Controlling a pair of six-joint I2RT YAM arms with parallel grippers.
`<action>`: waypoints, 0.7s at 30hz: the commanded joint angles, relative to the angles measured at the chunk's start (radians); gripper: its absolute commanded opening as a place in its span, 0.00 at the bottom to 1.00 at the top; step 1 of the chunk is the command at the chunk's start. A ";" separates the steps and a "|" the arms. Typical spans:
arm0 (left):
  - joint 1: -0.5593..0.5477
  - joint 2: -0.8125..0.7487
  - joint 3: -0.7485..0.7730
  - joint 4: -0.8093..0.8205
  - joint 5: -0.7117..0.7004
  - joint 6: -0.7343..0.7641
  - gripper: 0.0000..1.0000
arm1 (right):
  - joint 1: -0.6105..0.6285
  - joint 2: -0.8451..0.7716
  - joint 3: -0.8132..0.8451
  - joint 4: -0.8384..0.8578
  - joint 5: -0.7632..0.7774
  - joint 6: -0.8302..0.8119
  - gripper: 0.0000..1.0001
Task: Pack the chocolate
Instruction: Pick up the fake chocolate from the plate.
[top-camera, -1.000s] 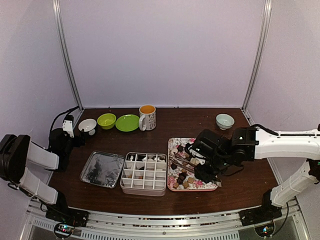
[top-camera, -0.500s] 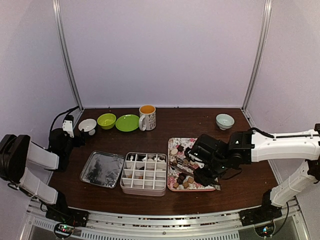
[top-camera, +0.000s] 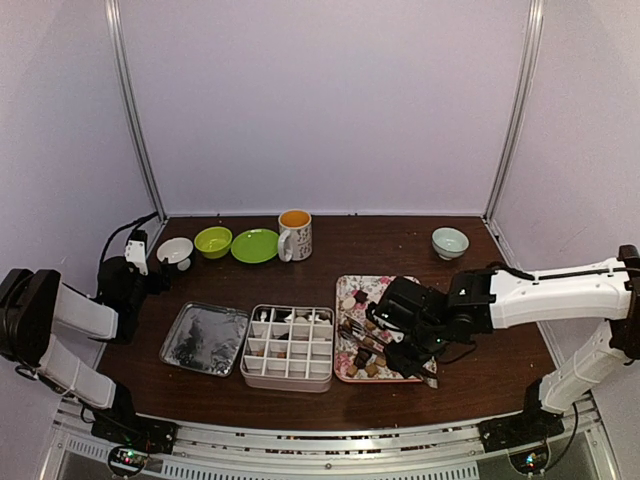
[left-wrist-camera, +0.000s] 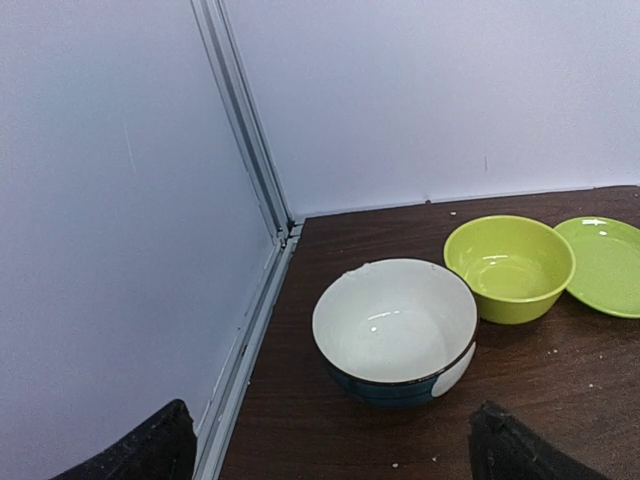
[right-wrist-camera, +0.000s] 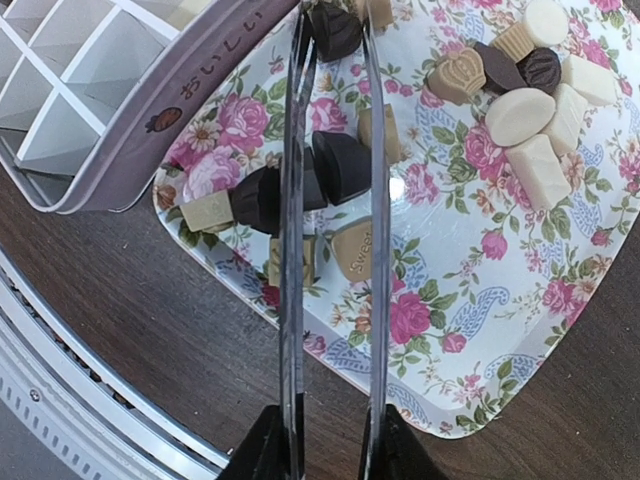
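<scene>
From above, my right gripper (top-camera: 388, 335) has come down a little over the last second. The tongs (top-camera: 358, 328) now reach across the left half of the tray (top-camera: 345, 285), close to the box (top-camera: 289, 345). I read this as lining up on a piece, not yet carrying one over. The chocolate (top-camera: 368, 365) is still scattered on the tray. The left gripper (top-camera: 140, 250) has not moved from the far left corner. Its wrist camera shows the jaws spread wide on nothing, facing a white bowl (left-wrist-camera: 395, 330), a green bowl (left-wrist-camera: 508, 265) and a green plate (left-wrist-camera: 605, 265). On the right wrist camera the jaws are partly closed on the handle end of the tongs. The two blades run out over the tray with a gap between them. One dark piece (right-wrist-camera: 340, 165) lies in that gap and another sits near the tips. I cannot tell whether either is pinched.
</scene>
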 joint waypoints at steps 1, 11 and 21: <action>0.007 0.001 0.022 0.051 -0.002 -0.006 0.98 | -0.007 0.013 -0.003 0.017 0.014 0.012 0.28; 0.007 0.000 0.022 0.052 -0.002 -0.006 0.98 | -0.008 -0.105 0.022 -0.003 0.114 0.008 0.22; 0.007 0.001 0.023 0.052 -0.001 -0.006 0.98 | -0.006 -0.183 0.041 0.020 0.018 -0.047 0.21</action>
